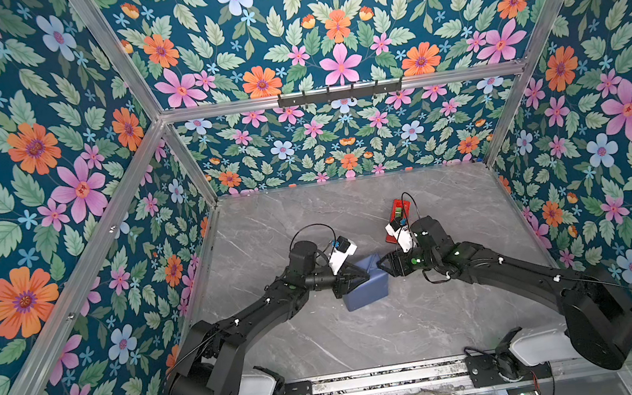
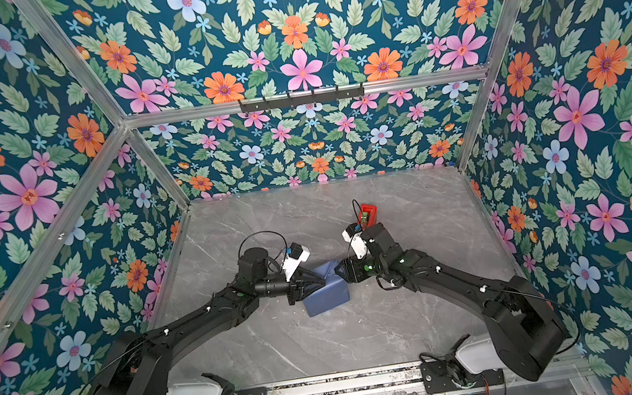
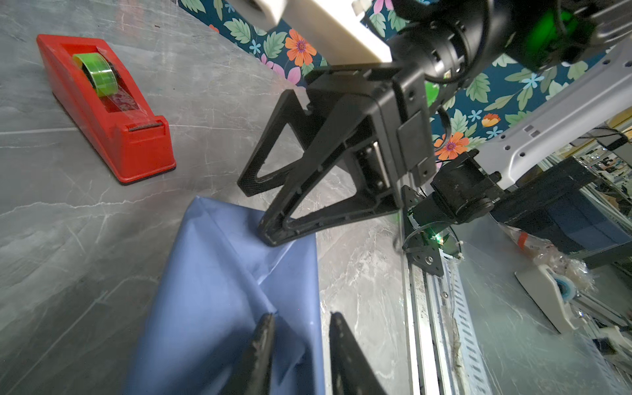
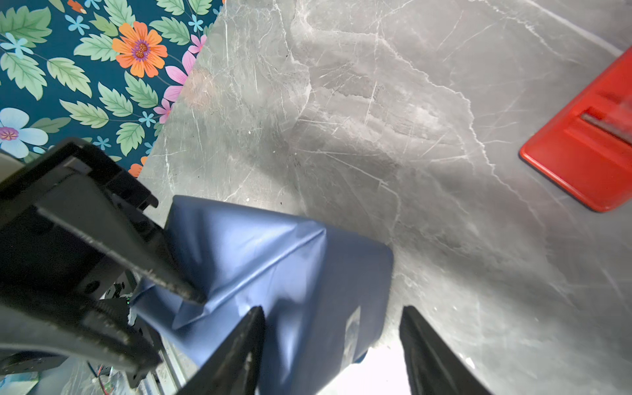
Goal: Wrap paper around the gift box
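Note:
The paper point(image 1: 367, 288) point(image 2: 326, 297) is folded into a slate-blue parcel at the middle of the table; the gift box is hidden under it. My left gripper point(image 1: 362, 275) point(image 3: 301, 316) is at the parcel's left end, open. One fingertip point(image 3: 266, 319) lies on a paper fold and its mate is just past the parcel's edge. My right gripper point(image 1: 382, 264) point(image 4: 331, 309) stands open at the right end. One of its fingertips point(image 3: 270, 236) rests on the folded paper point(image 3: 222, 290). A strip of clear tape point(image 4: 352, 325) sits on the paper point(image 4: 273, 260).
A red tape dispenser point(image 1: 400, 212) point(image 2: 368, 214) point(image 3: 106, 109) point(image 4: 581, 154) with a green roll stands behind the right gripper, toward the back. The grey marble table point(image 1: 325, 331) is walled by floral panels, with a metal rail along its front edge.

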`<state>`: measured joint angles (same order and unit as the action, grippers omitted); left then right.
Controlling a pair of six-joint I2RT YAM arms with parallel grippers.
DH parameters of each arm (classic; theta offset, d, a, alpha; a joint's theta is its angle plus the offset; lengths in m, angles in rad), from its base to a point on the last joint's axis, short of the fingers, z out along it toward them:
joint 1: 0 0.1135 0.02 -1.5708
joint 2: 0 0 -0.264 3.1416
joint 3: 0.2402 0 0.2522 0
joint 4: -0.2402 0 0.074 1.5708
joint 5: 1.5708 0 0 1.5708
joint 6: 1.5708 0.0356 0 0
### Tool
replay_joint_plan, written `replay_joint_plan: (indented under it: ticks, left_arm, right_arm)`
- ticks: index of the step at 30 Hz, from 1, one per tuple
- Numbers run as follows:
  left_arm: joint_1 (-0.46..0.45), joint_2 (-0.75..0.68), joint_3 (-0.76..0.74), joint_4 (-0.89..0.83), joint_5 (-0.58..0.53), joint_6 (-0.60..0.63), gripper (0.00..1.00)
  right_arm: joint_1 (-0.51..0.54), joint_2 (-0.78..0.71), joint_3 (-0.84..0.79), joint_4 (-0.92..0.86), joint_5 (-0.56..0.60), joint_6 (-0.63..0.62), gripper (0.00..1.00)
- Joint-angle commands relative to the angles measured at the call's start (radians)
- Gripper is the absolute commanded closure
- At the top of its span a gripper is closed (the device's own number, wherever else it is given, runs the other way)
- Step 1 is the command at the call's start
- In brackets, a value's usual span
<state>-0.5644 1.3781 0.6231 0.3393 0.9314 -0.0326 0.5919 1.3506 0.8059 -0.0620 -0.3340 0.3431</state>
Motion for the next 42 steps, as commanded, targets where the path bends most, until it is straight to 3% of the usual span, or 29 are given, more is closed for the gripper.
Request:
replay_joint_plan:
  ticks: [1,7,14,25,28,32,34,37,42]
  left_arm:
    - [0.001,0.001,-0.004,-0.033,0.001,0.012,0.67]
    - [-0.001,0.001,-0.006,-0.031,-0.005,0.011,0.63]
    - [-0.004,-0.001,-0.01,-0.031,-0.014,0.013,0.6]
    - [-0.022,-0.069,0.001,0.007,-0.059,-0.051,0.51]
    - [-0.02,-0.145,-0.007,0.018,-0.161,-0.085,0.45]
    - [-0.019,-0.225,-0.011,-0.043,-0.468,-0.14,0.31]
    - [-0.019,-0.216,0.015,-0.125,-0.565,-0.144,0.27]
    - [-0.019,-0.179,0.05,-0.214,-0.583,-0.139,0.25]
    - [-0.02,-0.128,0.05,-0.238,-0.508,-0.144,0.22]
  right_arm:
    - [0.001,-0.006,0.016,0.001,-0.001,0.034,0.33]
    - [0.002,0.069,0.067,0.054,-0.014,0.091,0.22]
    - [0.016,0.159,0.109,0.052,-0.019,0.105,0.22]
    - [0.017,0.121,-0.009,0.074,-0.009,0.122,0.22]
    - [0.016,0.111,-0.025,0.08,-0.006,0.119,0.23]
    - [0.017,0.107,-0.034,0.086,-0.008,0.117,0.23]
    - [0.016,0.107,-0.036,0.09,-0.01,0.117,0.23]
    - [0.018,0.105,-0.038,0.096,-0.011,0.118,0.23]
    - [0.018,0.102,-0.036,0.099,-0.015,0.122,0.23]
